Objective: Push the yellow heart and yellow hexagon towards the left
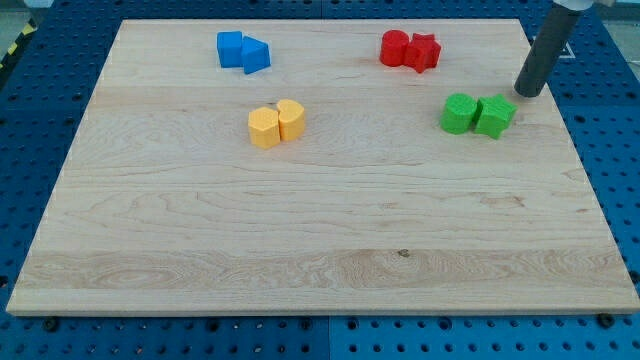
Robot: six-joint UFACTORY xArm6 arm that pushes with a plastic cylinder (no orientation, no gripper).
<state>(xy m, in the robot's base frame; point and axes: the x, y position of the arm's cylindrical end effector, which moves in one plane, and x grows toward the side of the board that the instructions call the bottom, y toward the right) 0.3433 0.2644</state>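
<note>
The yellow hexagon (264,128) and the yellow heart (291,119) sit touching each other on the wooden board (300,230), left of centre in the upper half. My tip (527,94) rests near the board's right edge at the view's upper right. It is far to the right of the yellow pair and just above and right of the green blocks.
Two blue blocks (243,51) touch at the upper left. A red cylinder (395,47) and a red star-like block (423,52) touch at the upper middle. Two green blocks (477,114) touch at the right. Blue pegboard (610,150) surrounds the board.
</note>
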